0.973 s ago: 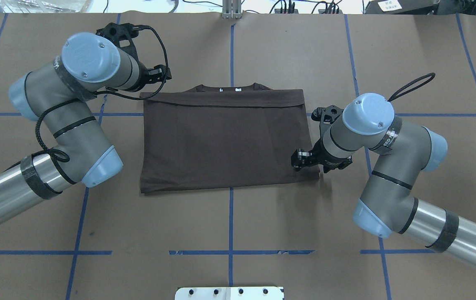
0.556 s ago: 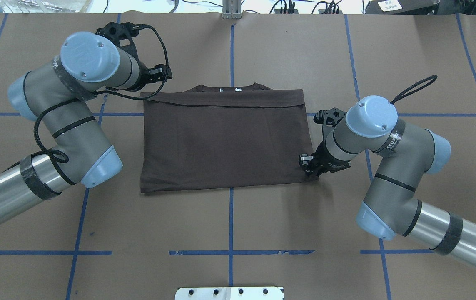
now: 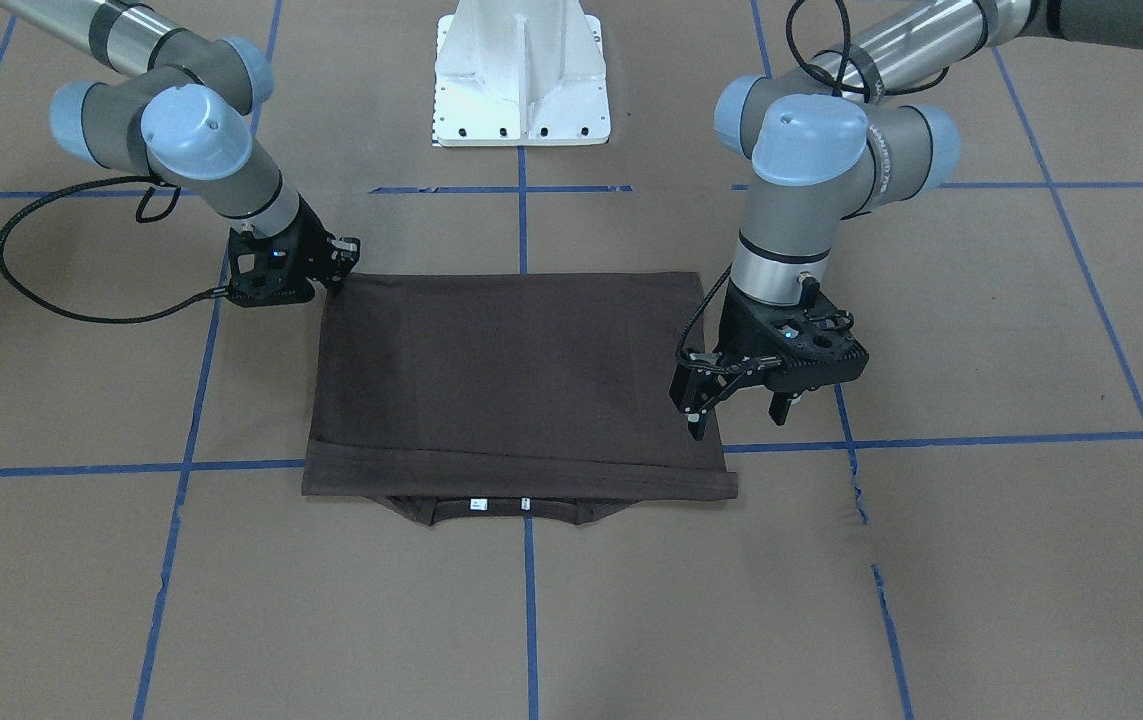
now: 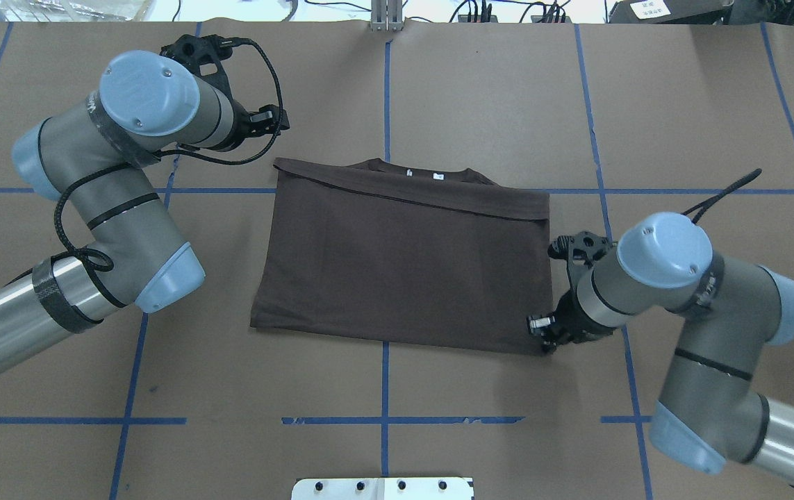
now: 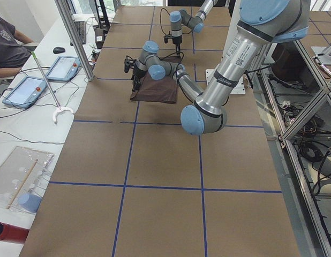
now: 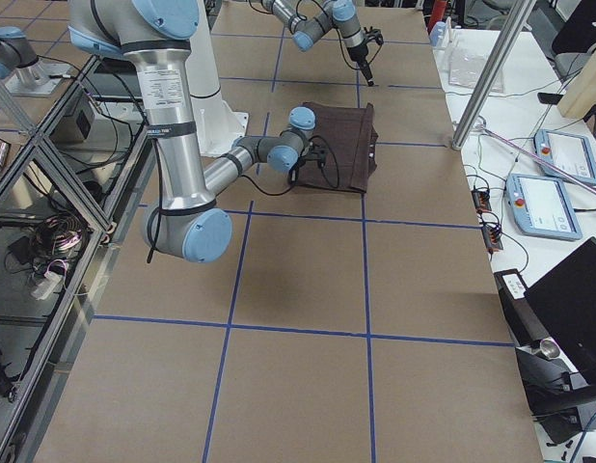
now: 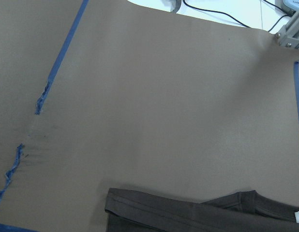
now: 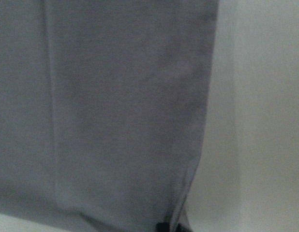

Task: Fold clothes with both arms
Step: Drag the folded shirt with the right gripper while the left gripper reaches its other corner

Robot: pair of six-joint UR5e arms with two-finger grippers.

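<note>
T-shirt (image 4: pixel 403 264) flat mid-tabletop (image 4: pixel 480 90), slightly askew, collar (image 4: pixel 421 170) toward edge far from robot. No sleeves showing, so judged tucked in. Body doubled, upper layer's edge just short of collar: wide neat rectangle. Judged past halfway: lengthwise fold done, crosswise fold left.

Right gripper (image 4: pixel 542 330) low at rectangle's robot-side right corner, fingers seemingly pinched on fabric there. Left gripper (image 3: pixel 736 418) by collar-side left corner, fingers apart, holding nothing. Left likely must seize its corner before side can go over.

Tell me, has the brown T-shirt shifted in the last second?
Yes. The T-shirt slid rightward and toward the robot: its collar sits right of the centre blue tape line.
</note>
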